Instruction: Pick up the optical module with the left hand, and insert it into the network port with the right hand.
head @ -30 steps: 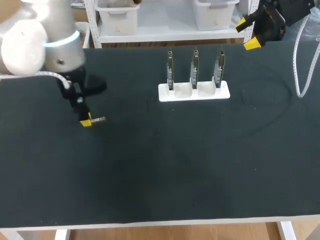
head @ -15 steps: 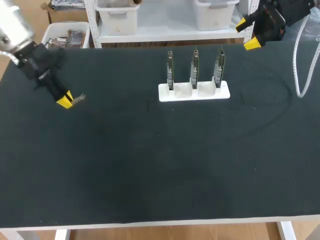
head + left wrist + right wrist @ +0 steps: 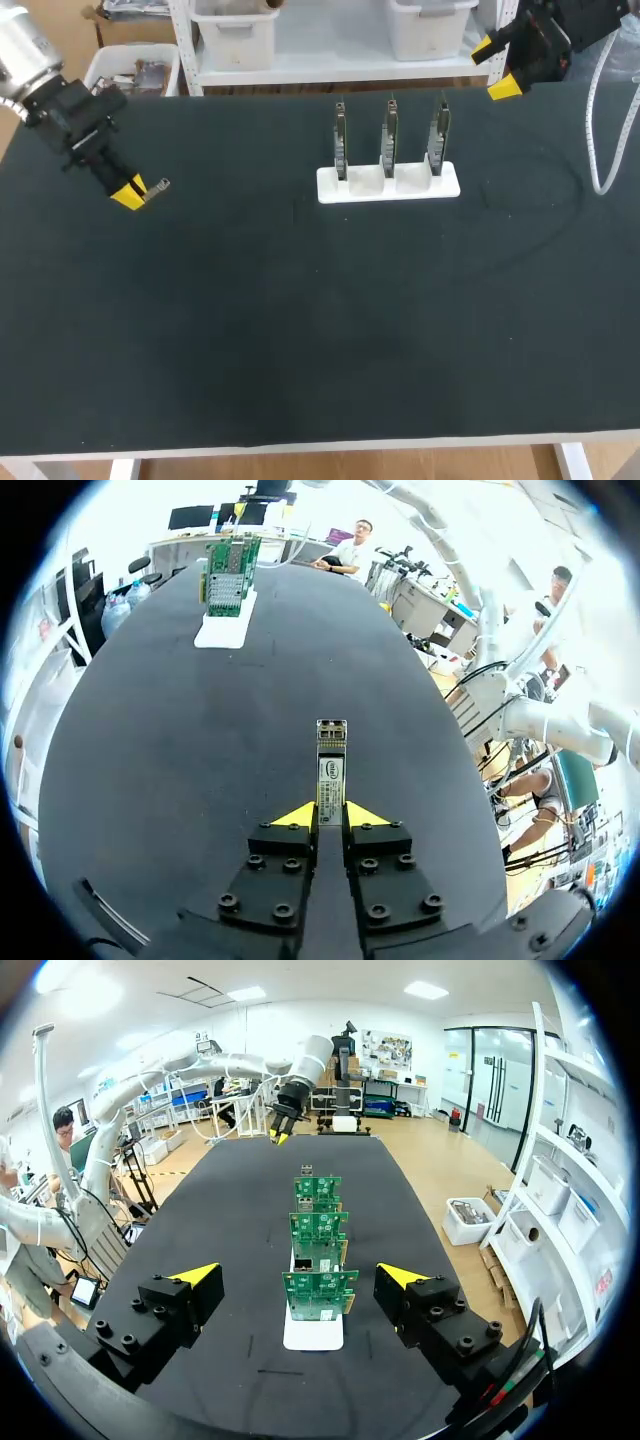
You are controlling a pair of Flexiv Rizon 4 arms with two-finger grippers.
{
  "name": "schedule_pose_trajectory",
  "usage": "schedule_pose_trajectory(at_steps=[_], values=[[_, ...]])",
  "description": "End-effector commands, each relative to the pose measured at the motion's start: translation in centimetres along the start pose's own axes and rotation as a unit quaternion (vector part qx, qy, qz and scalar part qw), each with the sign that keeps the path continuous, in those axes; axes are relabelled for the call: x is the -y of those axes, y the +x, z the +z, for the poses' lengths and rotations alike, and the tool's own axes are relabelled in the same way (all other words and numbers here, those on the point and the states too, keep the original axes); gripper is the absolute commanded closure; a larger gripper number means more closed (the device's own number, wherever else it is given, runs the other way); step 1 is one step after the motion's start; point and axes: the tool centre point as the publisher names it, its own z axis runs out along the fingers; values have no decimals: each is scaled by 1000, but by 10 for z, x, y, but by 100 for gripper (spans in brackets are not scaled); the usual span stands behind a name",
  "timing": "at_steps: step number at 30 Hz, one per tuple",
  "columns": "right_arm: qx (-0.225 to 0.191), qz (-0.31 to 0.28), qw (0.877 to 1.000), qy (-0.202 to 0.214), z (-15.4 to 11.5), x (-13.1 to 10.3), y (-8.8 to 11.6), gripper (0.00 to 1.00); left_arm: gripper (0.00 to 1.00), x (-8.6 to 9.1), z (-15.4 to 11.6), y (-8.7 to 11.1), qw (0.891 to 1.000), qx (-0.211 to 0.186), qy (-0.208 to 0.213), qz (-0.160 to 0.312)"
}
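At the left side, the left tool [image 3: 130, 192] pinches the optical module [image 3: 156, 186] by its rear end, so most of the module sticks out ahead of the fingers, over the desk [image 3: 300, 330]. In the middle stands a white holder [image 3: 388, 184] with three upright network cards [image 3: 389, 135]. At the far right, the right tool [image 3: 496, 68] hangs with its fingers spread, holding nothing. I judge the handover comes next: the left arm should offer the free end level, and let go only once the right tool grips firmly.
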Motion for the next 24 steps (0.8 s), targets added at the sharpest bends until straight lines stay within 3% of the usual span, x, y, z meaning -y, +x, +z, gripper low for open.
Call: schedule_pose_trajectory(at_steps=[1, 12, 14, 17, 22, 24], values=[[1, 0, 890, -457, -2, 8, 0, 0, 100, 2, 0, -3, 1000, -15, -9, -7], [1, 0, 890, -457, -2, 8, 0, 0, 100, 3, 0, -4, 1000, -18, -11, -5], [1, 0, 890, -457, -2, 8, 0, 0, 100, 4, 6, 7, 1000, -17, 4, -19], [1, 0, 890, -457, -2, 8, 0, 0, 100, 5, 0, 5, 1000, 16, -11, -22], [1, 0, 890, -457, -2, 8, 0, 0, 100, 0, -22, -34, 992, 119, -43, 26], [1, 0, 890, -457, -2, 8, 0, 0, 100, 0, -28, -49, 988, 135, -57, 48]])
